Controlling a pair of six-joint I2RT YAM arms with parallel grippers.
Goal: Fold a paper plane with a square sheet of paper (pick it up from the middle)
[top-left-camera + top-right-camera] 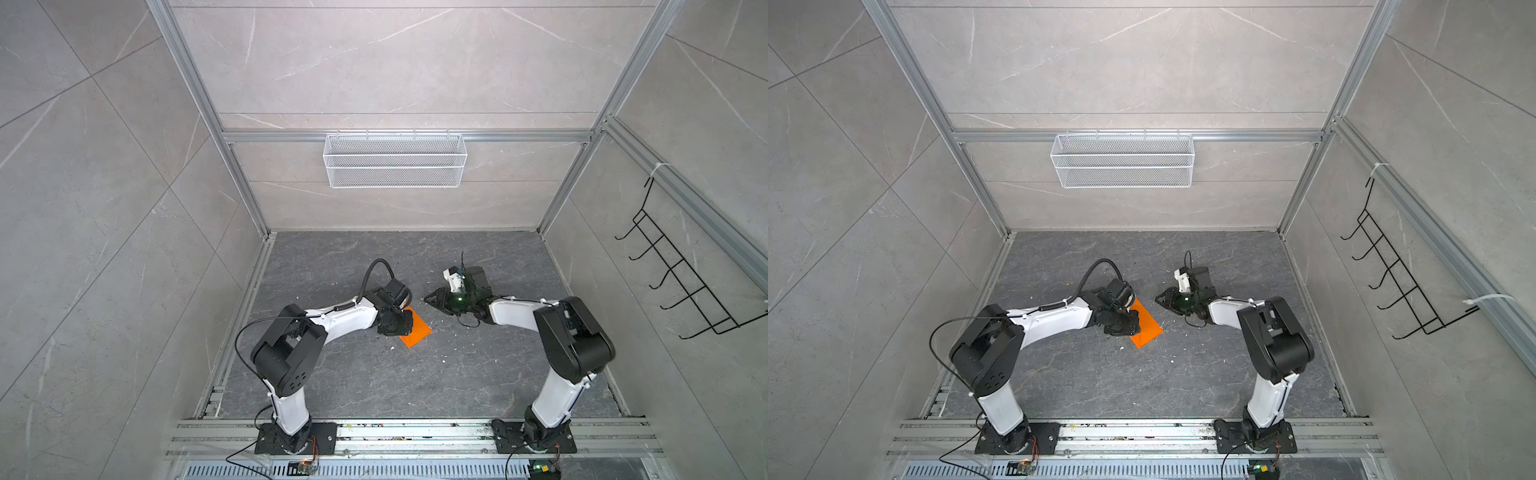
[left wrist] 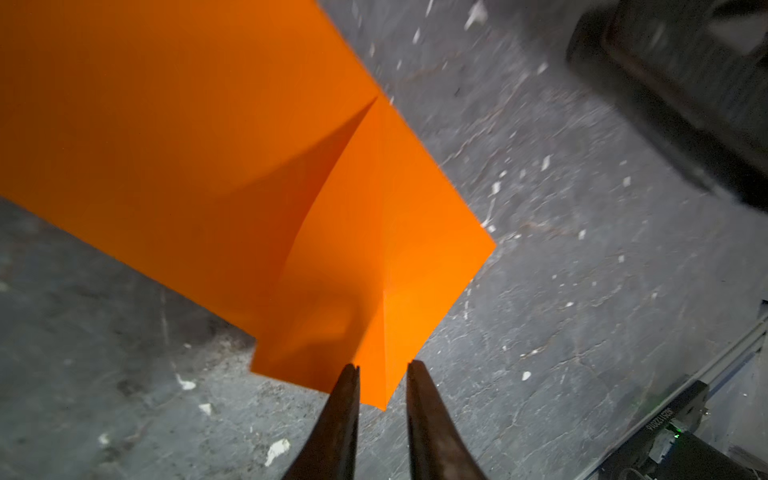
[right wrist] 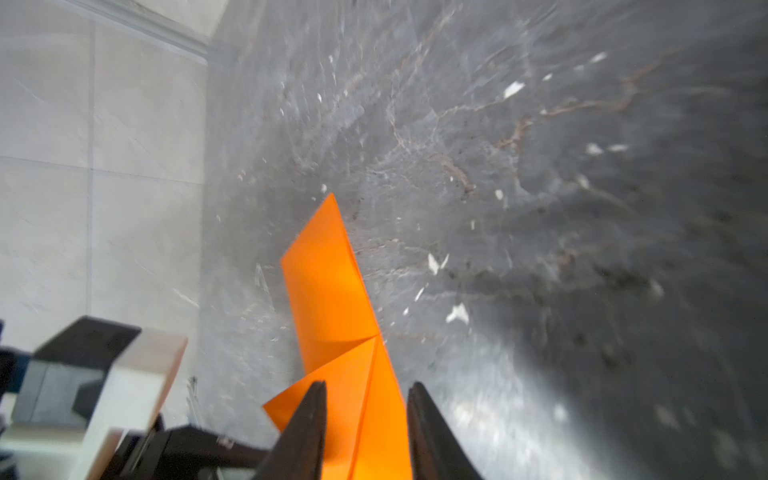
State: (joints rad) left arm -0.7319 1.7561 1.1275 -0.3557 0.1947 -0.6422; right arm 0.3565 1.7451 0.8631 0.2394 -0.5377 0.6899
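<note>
The square sheet of paper [image 1: 419, 332] [image 1: 1148, 328] is bright orange and lies on the dark stone floor, folded into an oblong. In the left wrist view the paper [image 2: 208, 124] shows creased triangular flaps. My left gripper [image 2: 383, 368] is open, with a paper corner lying between its parted fingers. In both top views the left gripper [image 1: 401, 326] [image 1: 1125, 326] hangs over the paper's left part. My right gripper [image 3: 365, 388] is open too, its fingers either side of the folded end of the paper [image 3: 328, 291]. From above, the right gripper [image 1: 428, 298] [image 1: 1158, 298] points left, just off the paper's far corner. No dart-shaped paper plane is in view.
A white wire basket [image 1: 395, 166] hangs on the back wall. A black hook rack [image 1: 685, 270] hangs on the right wall. Small white flecks [image 1: 459, 338] dot the floor. Aluminium rails [image 1: 415, 436] run along the front edge.
</note>
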